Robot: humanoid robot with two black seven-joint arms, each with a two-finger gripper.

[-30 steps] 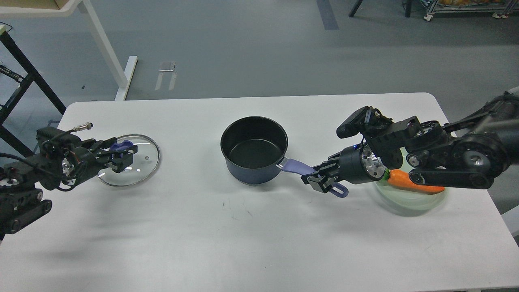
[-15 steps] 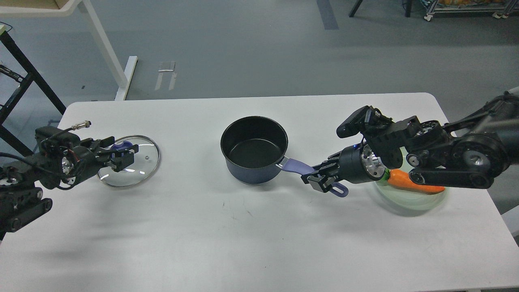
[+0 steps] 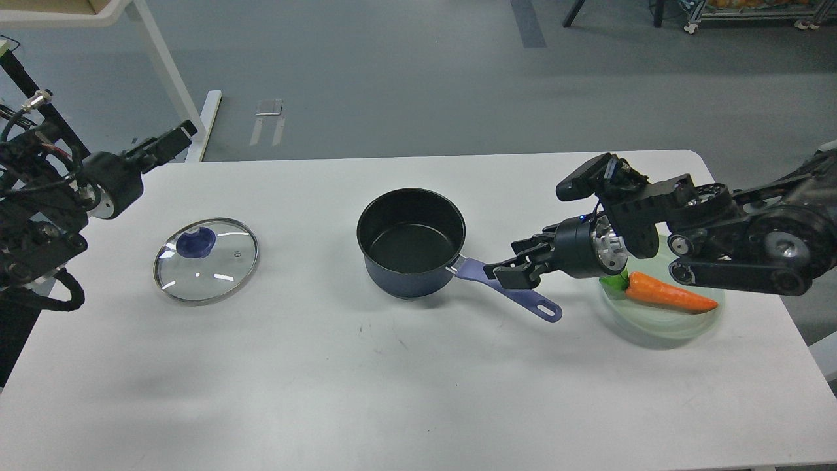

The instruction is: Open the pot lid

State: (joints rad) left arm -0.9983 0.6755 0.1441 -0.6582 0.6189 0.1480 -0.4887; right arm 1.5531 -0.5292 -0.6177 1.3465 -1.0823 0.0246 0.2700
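Observation:
The pot lid (image 3: 206, 261), clear glass with a purple knob (image 3: 195, 243), lies flat on the white table (image 3: 366, 379) at the left, well apart from the pot. The pot (image 3: 410, 239) stands uncovered in the middle, its black inside empty, its purple handle (image 3: 523, 299) pointing to the lower right. My left gripper (image 3: 163, 145) is raised above and to the left of the lid, holding nothing. My right gripper (image 3: 516, 262) is open just above the pot handle, with its jaws apart and off the handle.
A pale green plate (image 3: 703, 317) with an orange carrot (image 3: 667, 294) sits at the right, under my right arm. A white table leg (image 3: 171, 82) and a black stand (image 3: 39, 111) are on the floor behind the table's left end.
My left gripper let go of the lid knob and rose up and to the left. My right gripper opened and lifted off the pot handle. The lid stays on the table.

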